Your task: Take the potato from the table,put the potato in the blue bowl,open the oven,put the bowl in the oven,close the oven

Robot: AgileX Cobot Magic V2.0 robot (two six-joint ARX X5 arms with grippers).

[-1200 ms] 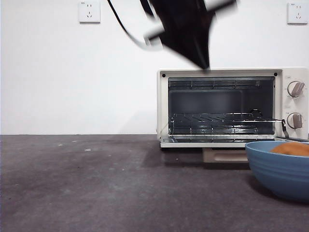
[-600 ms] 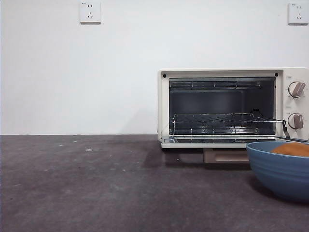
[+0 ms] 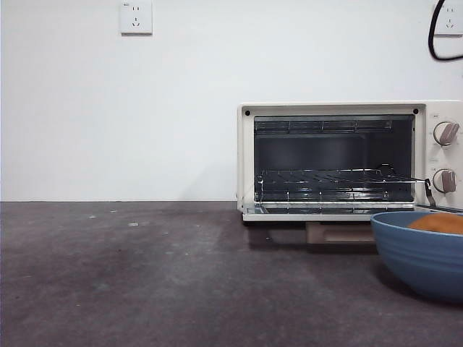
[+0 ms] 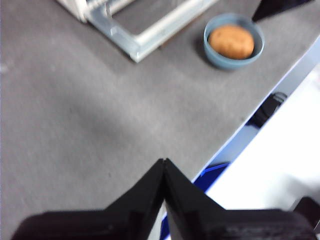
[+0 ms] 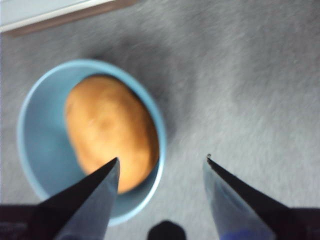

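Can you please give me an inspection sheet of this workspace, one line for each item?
Surface: dark grey table, a few pale flecks.
Job's things: oven with door open and wire rack visible; potato lies inside the blue bowl, which stands on the table in front of the oven.
Clutter: nothing seen.
Grippers: left gripper shut, holding nothing, above the table away from the bowl; right gripper open, above the bowl's rim.
Cables: black cable loop at the top corner of the front view.
Surroundings: white wall, wall socket.
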